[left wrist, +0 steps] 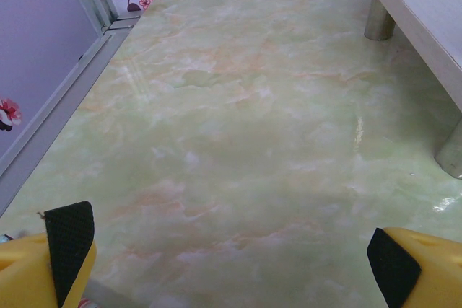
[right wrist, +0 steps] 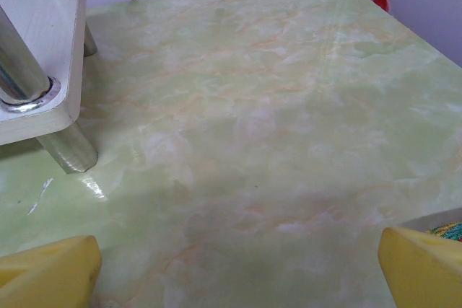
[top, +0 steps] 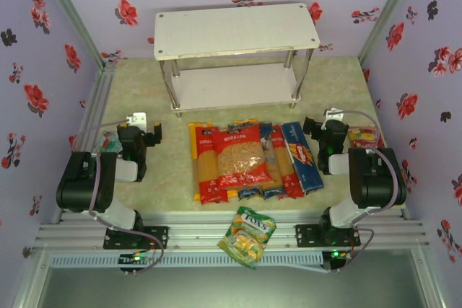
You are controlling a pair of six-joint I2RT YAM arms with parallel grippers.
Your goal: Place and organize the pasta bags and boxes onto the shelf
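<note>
From above, the pasta packs [top: 245, 160] lie side by side on the worktop [top: 167, 187] in front of the shelf [top: 234, 30], between the arms. The wrist views show the left tool [left wrist: 231, 257] and right tool [right wrist: 238, 265] spread wide, empty, over bare marble near the shelf's legs.

Table [top: 332, 84]: pale green marbled top. Far centre: two-tier shelf [top: 234, 30], white boards, metal legs standing on the table. Mid-table: pasta packs [top: 206, 164] lying flat, side by side and overlapping; wide red bag [top: 244, 151] on top, dark-blue box [top: 303, 155] rightmost. Small red-yellow bag [top: 363, 136] at right. Green-yellow snack bag [top: 247, 236] overhangs near edge.
</note>
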